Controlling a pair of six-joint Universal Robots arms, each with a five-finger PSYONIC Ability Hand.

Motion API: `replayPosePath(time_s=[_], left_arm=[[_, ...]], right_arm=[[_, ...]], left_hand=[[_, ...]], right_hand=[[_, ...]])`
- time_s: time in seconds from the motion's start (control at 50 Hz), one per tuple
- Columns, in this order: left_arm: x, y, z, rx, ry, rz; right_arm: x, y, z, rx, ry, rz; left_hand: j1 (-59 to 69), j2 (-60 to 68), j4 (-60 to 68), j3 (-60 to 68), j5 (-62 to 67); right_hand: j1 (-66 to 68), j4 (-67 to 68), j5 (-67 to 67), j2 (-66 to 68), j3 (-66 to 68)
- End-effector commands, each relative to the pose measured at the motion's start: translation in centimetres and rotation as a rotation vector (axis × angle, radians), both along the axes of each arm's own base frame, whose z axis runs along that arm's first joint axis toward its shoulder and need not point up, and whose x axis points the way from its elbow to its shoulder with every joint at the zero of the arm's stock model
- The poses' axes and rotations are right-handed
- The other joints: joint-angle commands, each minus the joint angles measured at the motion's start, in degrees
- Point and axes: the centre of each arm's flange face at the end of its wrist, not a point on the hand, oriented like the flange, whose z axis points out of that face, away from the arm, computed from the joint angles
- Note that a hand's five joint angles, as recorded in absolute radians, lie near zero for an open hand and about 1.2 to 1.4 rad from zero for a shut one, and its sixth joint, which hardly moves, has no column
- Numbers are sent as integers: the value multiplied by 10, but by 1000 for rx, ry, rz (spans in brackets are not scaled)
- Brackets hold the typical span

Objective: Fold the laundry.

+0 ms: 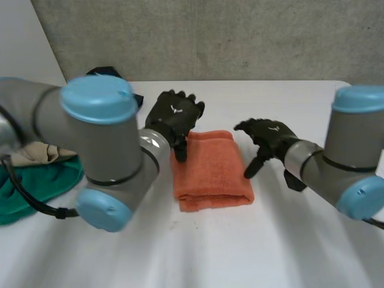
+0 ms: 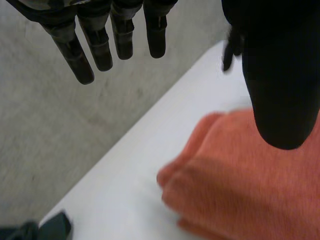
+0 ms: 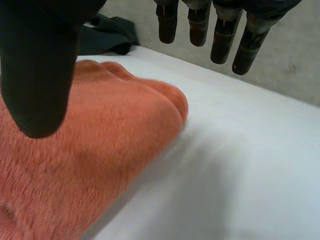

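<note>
While both hands hovered at it in the head view, the towel [image 1: 211,171] lay folded into a thick orange rectangle in the middle of the table [image 1: 288,240]. The left hand [image 1: 174,117] was over its far left corner and the right hand [image 1: 267,138] just beside its right edge. A green cloth [image 1: 36,186] sat heaped well apart. A dragging thumb could, I judged, catch the top layer and slide the fold open.

From the left wrist view, the fingers [image 2: 95,50] were straight and held nothing, and the thumb [image 2: 282,90] hung above the towel's rounded, fuzzy corner.

From the right wrist view, the fingers [image 3: 222,40] were likewise straight and empty. The towel [image 3: 75,165] looked plump and soft, its layers bulging at the fold, with a dark cloth [image 3: 107,37] beyond.
</note>
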Motion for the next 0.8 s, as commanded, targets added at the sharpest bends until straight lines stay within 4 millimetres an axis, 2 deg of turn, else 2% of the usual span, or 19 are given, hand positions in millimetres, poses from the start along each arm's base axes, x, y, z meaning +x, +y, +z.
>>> replayPosePath(time_s=[0.02, 0.12, 0.18, 0.38, 0.54, 0.56, 0.62, 0.64, 0.74, 0.8], left_arm=[[10, 4, 25, 64, 128, -218], [14, 1, 27, 130, 188, -268], [16, -1, 28, 158, 221, -261], [16, 0, 27, 179, 232, -259], [18, 1, 28, 177, 233, -257], [18, 1, 28, 177, 233, -257], [18, 1, 28, 177, 233, -257], [18, 1, 28, 177, 233, -257], [18, 1, 29, 172, 233, -254], [18, 0, 30, 166, 236, -255]], right_arm=[[-24, 7, -41, 147, -71, -61], [-15, 14, -61, 218, -107, 25], [-11, 11, -69, 239, -126, 40], [9, 6, -78, 229, -136, 80], [19, -5, -84, 213, -147, 93], [22, -7, -82, 205, -157, 99], [26, -12, -80, 199, -176, 97], [27, -16, -78, 197, -194, 90], [32, -35, -73, 161, -236, 56], [30, -54, -68, 107, -243, 4]], left_hand=[[-30, -11, -9, -14, -7], [-25, -6, -4, -9, -2], [-25, -6, -4, -9, -2], [-22, -3, 0, -6, 2], [-22, -3, 0, -6, 2], [-22, -3, 0, -6, 2], [-22, -3, 0, -6, 2], [-22, -3, 0, -6, 2], [-22, -3, 0, -6, 2], [-22, -3, 0, -6, 2]], right_hand=[[19, -33, -32, -11, -17], [19, -33, -32, -11, -17], [19, -33, -32, -11, -17], [19, -33, -32, -11, -17], [245, 193, 193, 215, 209], [365, 313, 314, 335, 329], [559, 507, 508, 530, 523], [698, 646, 647, 668, 662], [719, 667, 668, 689, 683], [719, 667, 668, 689, 683]])
